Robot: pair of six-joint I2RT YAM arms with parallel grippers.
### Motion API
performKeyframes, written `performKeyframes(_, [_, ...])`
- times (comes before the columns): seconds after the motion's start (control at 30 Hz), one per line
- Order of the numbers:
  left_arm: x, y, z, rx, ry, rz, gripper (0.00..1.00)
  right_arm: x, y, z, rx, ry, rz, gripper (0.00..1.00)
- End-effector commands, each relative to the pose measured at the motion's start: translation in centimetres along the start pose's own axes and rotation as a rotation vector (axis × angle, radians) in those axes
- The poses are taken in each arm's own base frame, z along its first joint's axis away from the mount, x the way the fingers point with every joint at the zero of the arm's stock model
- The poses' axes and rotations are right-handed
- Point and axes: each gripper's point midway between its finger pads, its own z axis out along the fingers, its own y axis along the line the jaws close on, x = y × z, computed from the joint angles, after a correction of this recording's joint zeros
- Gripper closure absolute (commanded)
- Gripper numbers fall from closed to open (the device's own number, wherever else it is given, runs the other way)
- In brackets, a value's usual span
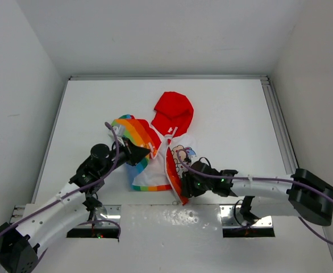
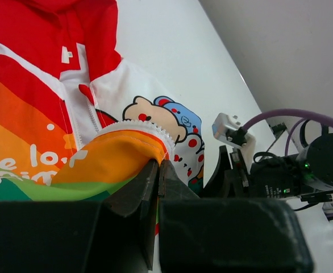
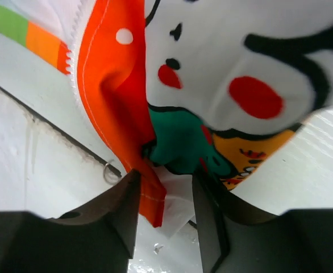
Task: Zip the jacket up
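The jacket [image 1: 166, 149] lies open on the white table: red hood [image 1: 173, 112] at the far end, rainbow sleeve [image 1: 134, 129] to the left, white cartoon-print front [image 1: 182, 155]. My left gripper [image 1: 146, 152] is shut on the orange-lined front edge with white zipper teeth [image 2: 133, 128]; in the left wrist view the gripper [image 2: 158, 163] pinches that fold. My right gripper [image 1: 182, 190] is at the jacket's near hem. In the right wrist view the gripper [image 3: 165, 176] is open, and the bottom corner of the red zipper trim [image 3: 107, 85] hangs between its fingers, against the left one.
A dark seam [image 1: 172, 216] runs along the table's near edge, just under the right gripper. Rails edge the table on the left [image 1: 50, 136] and right [image 1: 279, 125], with walls close behind. A small metal ring [image 3: 111, 170] lies by the table seam.
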Motion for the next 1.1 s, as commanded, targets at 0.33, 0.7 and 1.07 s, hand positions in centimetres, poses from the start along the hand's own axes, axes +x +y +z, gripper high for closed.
performKeyframes(0.33, [-2.0,-1.7,0.1,0.044,-0.046,0.023,1.0,-1.1,3.3,-1.5,-0.016,-0.039,-0.106,0.59])
performKeyframes(0.7, [-1.8,-1.8,0.0,0.051,-0.043,0.022,1.0,0.5,3.8,-1.2,-0.028,0.033,-0.078,0.66])
performKeyframes(1.07, [-1.7,-1.8,-0.1,0.056,-0.045,0.025,1.0,1.5,5.7,-1.1,-0.05,0.096,-0.114,0.58])
